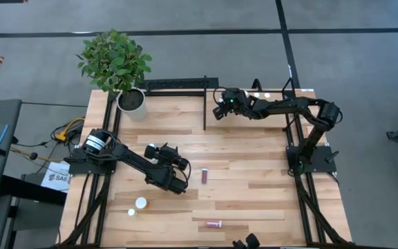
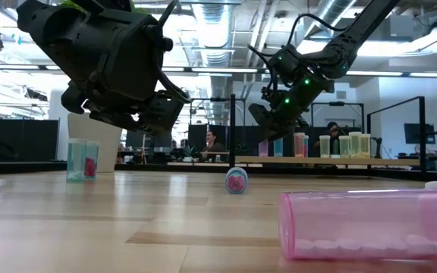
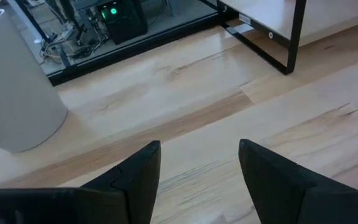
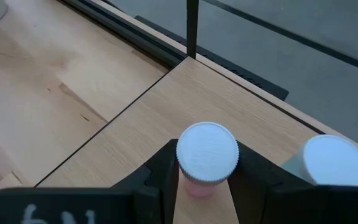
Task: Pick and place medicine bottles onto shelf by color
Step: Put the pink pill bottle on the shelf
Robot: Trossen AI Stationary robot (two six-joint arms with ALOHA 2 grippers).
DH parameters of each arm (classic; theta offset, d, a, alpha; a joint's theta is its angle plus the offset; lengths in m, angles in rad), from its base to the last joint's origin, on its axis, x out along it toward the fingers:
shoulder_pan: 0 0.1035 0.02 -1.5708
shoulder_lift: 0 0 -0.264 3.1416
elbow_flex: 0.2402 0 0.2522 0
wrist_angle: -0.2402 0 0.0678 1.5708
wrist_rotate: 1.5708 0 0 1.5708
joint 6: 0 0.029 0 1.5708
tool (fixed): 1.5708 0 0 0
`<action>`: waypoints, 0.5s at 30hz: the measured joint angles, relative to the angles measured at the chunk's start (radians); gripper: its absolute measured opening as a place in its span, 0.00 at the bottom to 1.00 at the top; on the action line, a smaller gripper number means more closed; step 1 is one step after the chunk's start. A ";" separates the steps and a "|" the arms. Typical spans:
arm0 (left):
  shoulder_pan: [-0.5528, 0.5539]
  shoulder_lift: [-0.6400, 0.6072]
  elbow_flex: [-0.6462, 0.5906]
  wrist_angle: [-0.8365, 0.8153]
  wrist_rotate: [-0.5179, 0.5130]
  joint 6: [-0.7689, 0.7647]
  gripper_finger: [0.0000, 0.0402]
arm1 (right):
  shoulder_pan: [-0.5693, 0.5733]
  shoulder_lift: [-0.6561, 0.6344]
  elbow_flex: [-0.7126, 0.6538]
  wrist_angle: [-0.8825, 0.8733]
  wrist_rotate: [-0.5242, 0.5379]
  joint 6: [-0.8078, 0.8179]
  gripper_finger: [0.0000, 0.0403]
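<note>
- high view: we see the right gripper [image 1: 221, 105] out over the left end of the shelf [image 1: 268, 111] at the table's far side, while the left gripper [image 1: 170, 147] hangs over the middle of the table [image 1: 254, 180]. a magenta bottle [image 1: 204, 176] lies just beside the left gripper, a pink bottle [image 1: 214, 224] lies near the front edge, and two white caps [image 1: 140, 203] stand at front left. we judge the step in hand is the placing, so the left arm should wait where it is.
- low view: we see the right gripper [image 2: 275, 114] just above the shelf board [image 2: 317, 161], with a row of bottles already standing along it to the right. the bottle's base already rests on the board, and we should not topple its neighbours.
- left wrist view: the left fingers [image 3: 135, 177] stand apart with only bare table between them; this claw is open and empty. the plant pot [image 3: 11, 87] is off to one side.
- right wrist view: the right fingers [image 4: 160, 174] stand part open around a white-capped pink bottle [image 4: 207, 154], upright, on the shelf's corner [image 4: 166, 99]. another white-capped bottle [image 4: 337, 163] stands close beside it. we should leave ours near that one only if the colours match, which we cannot tell here, and keep clear of the black edge frame [image 4: 104, 127].
</note>
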 joint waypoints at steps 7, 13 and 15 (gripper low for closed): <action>0.000 0.000 0.000 0.003 0.000 0.000 0.51 | 0.000 0.000 -0.001 -0.004 -0.002 0.000 0.42; 0.000 0.000 0.000 0.003 0.000 0.000 0.51 | 0.000 -0.024 -0.002 -0.008 -0.003 0.000 0.51; 0.000 0.000 0.000 0.003 0.000 0.000 0.51 | 0.000 -0.052 -0.002 -0.011 -0.004 0.000 0.53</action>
